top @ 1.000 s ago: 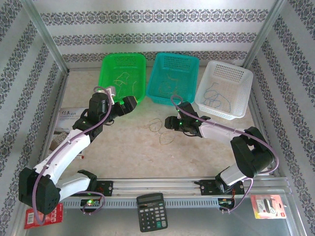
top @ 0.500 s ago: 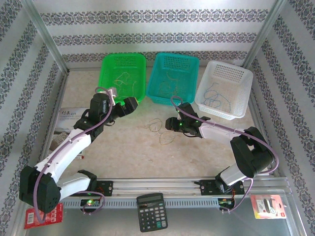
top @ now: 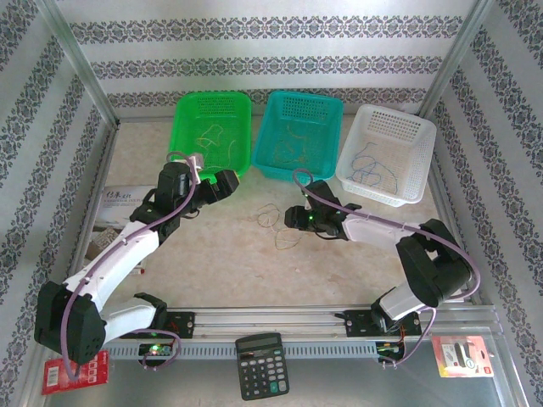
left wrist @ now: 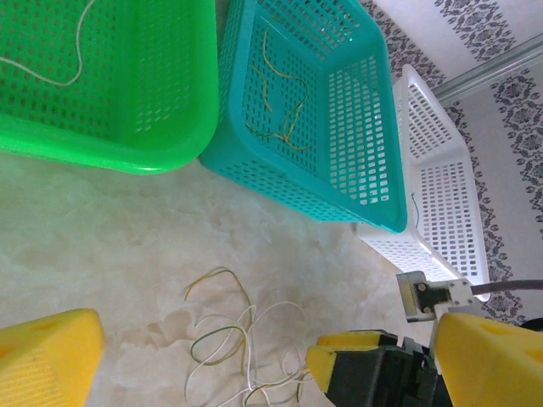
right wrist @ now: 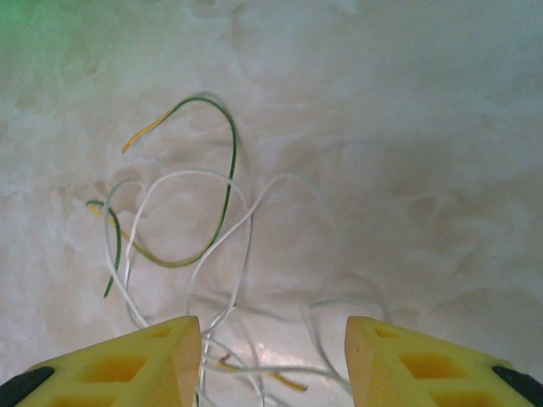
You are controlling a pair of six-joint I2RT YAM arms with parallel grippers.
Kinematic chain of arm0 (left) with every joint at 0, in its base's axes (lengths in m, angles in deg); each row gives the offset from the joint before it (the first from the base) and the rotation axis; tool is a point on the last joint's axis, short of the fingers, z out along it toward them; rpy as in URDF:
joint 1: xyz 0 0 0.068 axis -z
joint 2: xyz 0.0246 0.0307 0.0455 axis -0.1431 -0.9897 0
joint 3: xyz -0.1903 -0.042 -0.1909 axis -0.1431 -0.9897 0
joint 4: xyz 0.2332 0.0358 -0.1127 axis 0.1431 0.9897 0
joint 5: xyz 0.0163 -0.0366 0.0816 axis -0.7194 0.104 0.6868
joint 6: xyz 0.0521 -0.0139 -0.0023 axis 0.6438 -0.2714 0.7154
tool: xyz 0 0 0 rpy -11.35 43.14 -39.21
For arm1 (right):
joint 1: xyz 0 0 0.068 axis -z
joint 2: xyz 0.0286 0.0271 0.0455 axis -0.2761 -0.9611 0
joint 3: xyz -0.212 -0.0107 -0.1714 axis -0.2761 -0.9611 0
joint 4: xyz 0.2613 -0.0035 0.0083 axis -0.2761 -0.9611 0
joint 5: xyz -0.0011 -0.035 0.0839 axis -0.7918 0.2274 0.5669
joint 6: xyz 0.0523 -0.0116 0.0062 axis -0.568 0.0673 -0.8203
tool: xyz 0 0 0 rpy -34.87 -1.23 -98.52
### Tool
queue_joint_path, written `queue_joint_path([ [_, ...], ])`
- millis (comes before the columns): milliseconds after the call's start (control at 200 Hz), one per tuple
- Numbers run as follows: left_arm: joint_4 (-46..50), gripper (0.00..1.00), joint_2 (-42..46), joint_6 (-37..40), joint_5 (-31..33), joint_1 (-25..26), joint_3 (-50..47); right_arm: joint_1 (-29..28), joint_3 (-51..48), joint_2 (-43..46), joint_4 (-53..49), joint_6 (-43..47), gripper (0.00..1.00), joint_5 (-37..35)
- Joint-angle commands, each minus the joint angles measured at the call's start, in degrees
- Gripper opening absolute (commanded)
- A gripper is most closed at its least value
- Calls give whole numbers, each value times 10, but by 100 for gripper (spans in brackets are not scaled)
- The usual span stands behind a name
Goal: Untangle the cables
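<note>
At the near edge both arms bend forward over the worktop (top: pixel 221 254). Low above the tangled cables (right wrist: pixel 222 222) lying mid-worktop, the right pincer (right wrist: pixel 270 339) is spread, empty. Farther left, the left pincer (left wrist: pixel 267 339) gapes wide, empty, near the green basket (left wrist: pixel 127 148).

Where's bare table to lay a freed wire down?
Free: the tabletop between the cable tangle and the near rail, and the patch left of the green basket. Crowded: around the right gripper, at the tangle.
</note>
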Motion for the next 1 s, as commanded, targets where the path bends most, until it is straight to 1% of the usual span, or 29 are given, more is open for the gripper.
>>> queue_joint_path([
  [0, -22, 100, -1, -9, -7, -5, -7, -7, -15, 31, -8, -5, 46, -12],
  [155, -29, 100, -5, -13, -11, -6, -9, -8, -21, 32, -9, -6, 42, -11],
  [410, -35, 100, -8, -17, -13, -5, -8, -10, -16, 7, -2, -5, 42, -16],
  [580, -37, 100, -8, -17, -13, -5, -10, -11, -9, -10, 3, -3, 37, -7],
  [679, -37, 100, -8, -17, -13, -5, -10, -10, -7, -14, 6, -3, 31, -4],
  [734, -37, 100, -7, -16, -13, -4, -10, -11, -7, -13, 5, -3, 25, -4],
  [769, -37, 100, -7, -16, -13, -5, -11, -11, -8, -10, 6, -3, 20, -3],
  [879, -38, 100, -7, -16, -12, -5, -12, -12, -8, 5, 1, -3, 0, 0],
  [994, -40, 100, -7, -16, -12, -5, -15, -12, -8, 36, -8, -6, 0, 2],
])
